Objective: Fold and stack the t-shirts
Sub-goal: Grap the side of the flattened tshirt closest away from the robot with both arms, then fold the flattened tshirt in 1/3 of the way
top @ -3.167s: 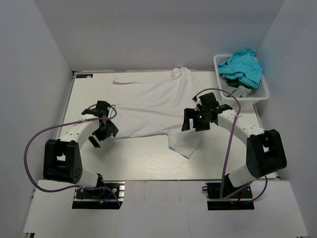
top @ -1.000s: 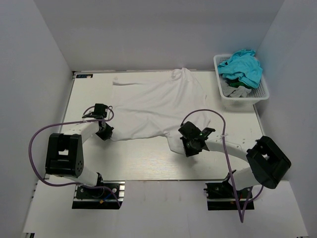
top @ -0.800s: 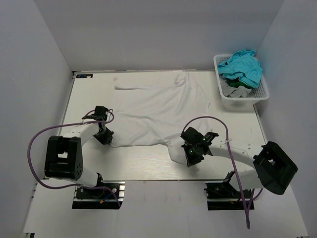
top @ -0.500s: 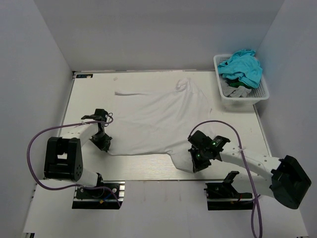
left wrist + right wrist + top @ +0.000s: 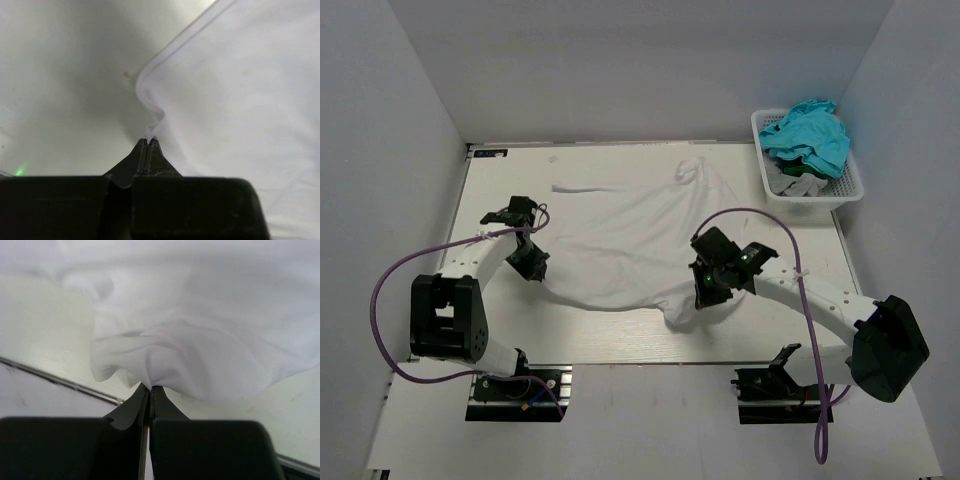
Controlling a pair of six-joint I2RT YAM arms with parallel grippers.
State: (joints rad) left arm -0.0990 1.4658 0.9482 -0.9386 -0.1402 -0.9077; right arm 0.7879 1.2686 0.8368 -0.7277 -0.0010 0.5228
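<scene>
White fabric, the t-shirt (image 5: 630, 235) lies spread across the middle of the counter (image 5: 600, 335), its long axis running left to right and its bulk beyond both grippers, toward the far side. We judge the near hem to be what matters next. The left gripper (image 5: 531, 263) pinches its left corner, and the right gripper (image 5: 706, 292) pinches a bunched fold at its right. The wrist views show both pairs of jaws pressed onto cloth; only the top view shows the basket (image 5: 851, 193) of waiting shirts (image 5: 808, 135).

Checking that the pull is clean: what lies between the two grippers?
Only the white t-shirt: its near hem spans from the left gripper to the right gripper, as the top external view shows.
</scene>
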